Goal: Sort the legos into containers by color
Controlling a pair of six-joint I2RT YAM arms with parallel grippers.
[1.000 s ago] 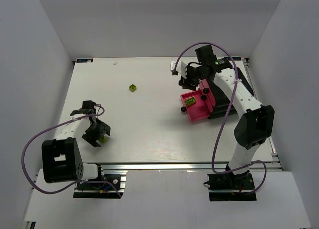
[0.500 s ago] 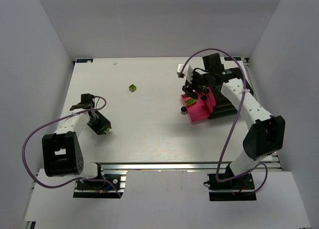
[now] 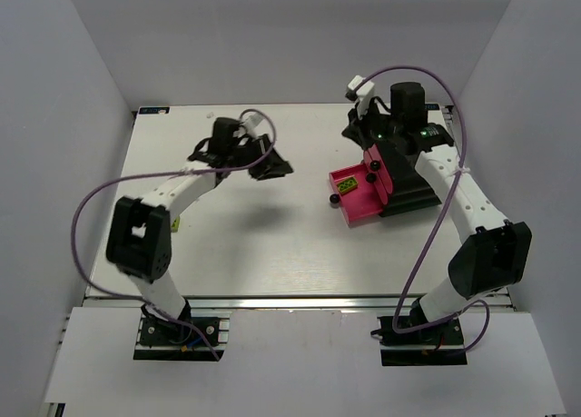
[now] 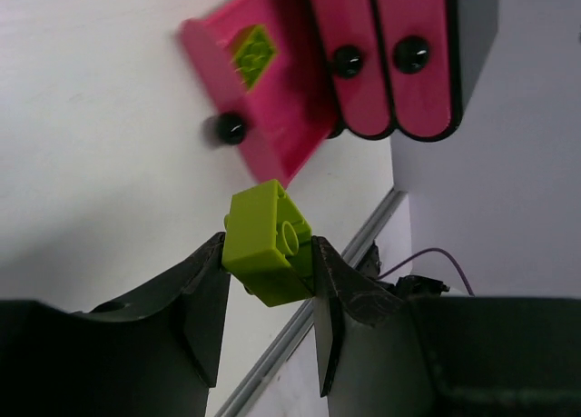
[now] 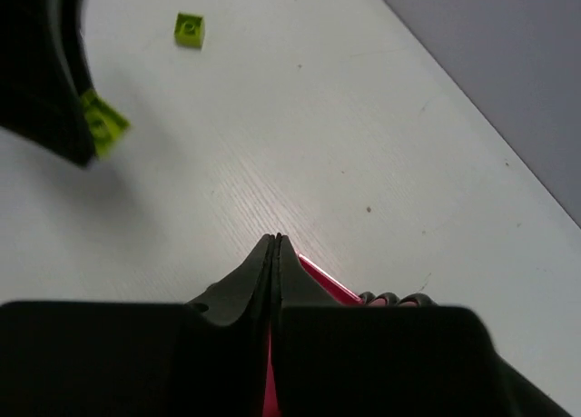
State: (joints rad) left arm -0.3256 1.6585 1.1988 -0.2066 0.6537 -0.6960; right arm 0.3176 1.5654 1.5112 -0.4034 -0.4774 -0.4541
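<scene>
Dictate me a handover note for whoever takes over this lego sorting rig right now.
Left end effector: shut on a lime-green lego, above the table, short of the open drawer.
Right end effector: shut, empty, by the cabinet.
Done: one lime-green brick lies in the open drawer.
To do: drop the held lego in, then fetch the two loose lime-green legos on the table. Two other drawers closed.
</scene>
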